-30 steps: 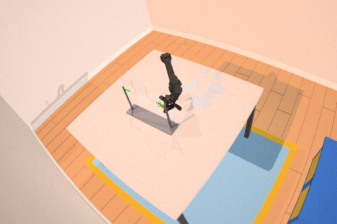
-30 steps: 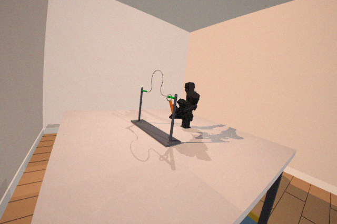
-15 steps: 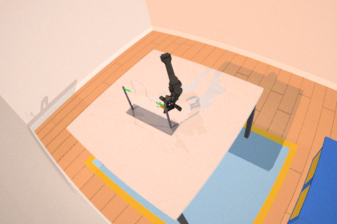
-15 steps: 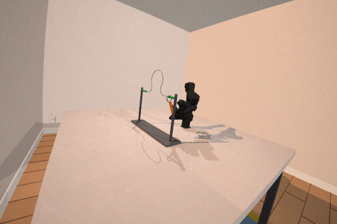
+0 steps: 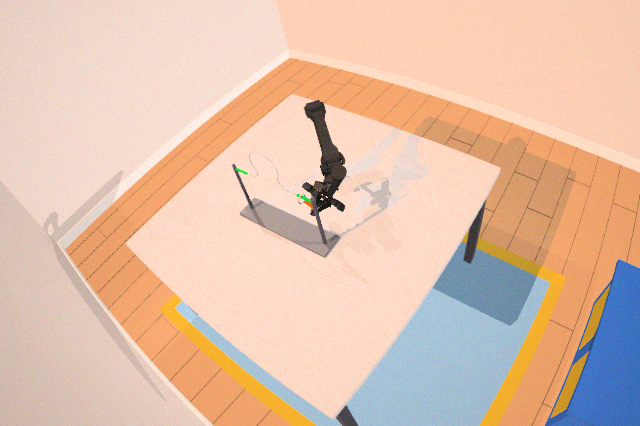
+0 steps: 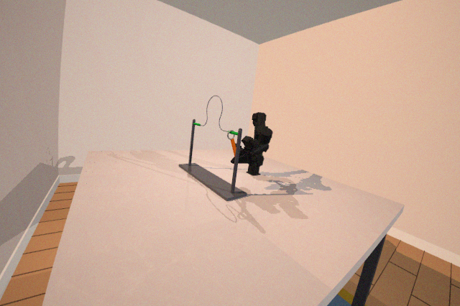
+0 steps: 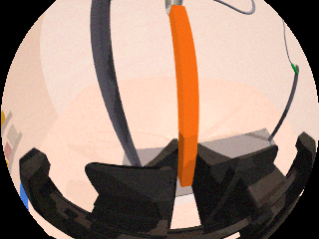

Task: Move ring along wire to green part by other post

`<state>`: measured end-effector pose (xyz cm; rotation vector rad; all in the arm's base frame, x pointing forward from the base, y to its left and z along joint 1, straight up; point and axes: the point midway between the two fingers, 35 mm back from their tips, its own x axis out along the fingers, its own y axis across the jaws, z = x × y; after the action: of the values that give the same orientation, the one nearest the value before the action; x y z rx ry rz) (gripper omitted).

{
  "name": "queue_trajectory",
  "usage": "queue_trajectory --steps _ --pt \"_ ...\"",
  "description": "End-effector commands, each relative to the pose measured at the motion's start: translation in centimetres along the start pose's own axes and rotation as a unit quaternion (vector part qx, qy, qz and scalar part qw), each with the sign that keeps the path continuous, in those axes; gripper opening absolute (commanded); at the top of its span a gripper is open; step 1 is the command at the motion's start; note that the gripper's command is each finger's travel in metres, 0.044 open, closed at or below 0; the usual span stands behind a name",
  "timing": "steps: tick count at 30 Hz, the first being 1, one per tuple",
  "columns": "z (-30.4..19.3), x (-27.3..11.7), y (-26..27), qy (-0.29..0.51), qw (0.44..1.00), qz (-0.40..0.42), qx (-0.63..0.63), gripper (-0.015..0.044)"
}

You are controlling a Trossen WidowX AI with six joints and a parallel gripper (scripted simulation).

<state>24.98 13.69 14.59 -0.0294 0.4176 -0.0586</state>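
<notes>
The orange handle (image 5: 308,203) (image 6: 233,146) (image 7: 187,90) slants down from the ring (image 6: 227,135). The ring is around the wire at the inner end of the near green part (image 6: 235,133), beside the near post (image 5: 320,225) (image 6: 236,169) (image 7: 102,60). Exact contact is too small to tell, and most of the ring is outside the wrist view. My gripper (image 7: 179,142) is shut on the handle's lower end. The thin grey wire (image 6: 222,109) rises in a tall loop toward the far green part (image 5: 241,171) (image 6: 197,124) (image 7: 295,69) at the far post (image 5: 242,187) (image 6: 191,143) (image 7: 284,117).
Both posts stand on a dark base plate (image 5: 284,225) (image 6: 208,179) on the pale table (image 5: 289,318) (image 6: 167,251). The near post stands close to my gripper, left of the handle in the wrist view. The arm (image 5: 323,137) (image 6: 261,133) is on the side of the wire away from the top and exterior views.
</notes>
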Motion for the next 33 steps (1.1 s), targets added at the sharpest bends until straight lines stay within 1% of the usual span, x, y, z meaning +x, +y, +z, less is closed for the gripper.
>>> queue_trajectory --steps 1,8,24,33 --pt "0.0 0.0 0.0 0.0 1.0 0.0 0.0 -0.0019" --pt "0.0 -0.1 0.0 0.001 1.0 0.0 0.0 0.016" --pt "-0.1 -4.7 0.0 0.002 1.0 -0.002 0.002 0.016" --pt "-0.1 -5.0 0.0 0.001 1.0 -0.001 0.002 0.016"
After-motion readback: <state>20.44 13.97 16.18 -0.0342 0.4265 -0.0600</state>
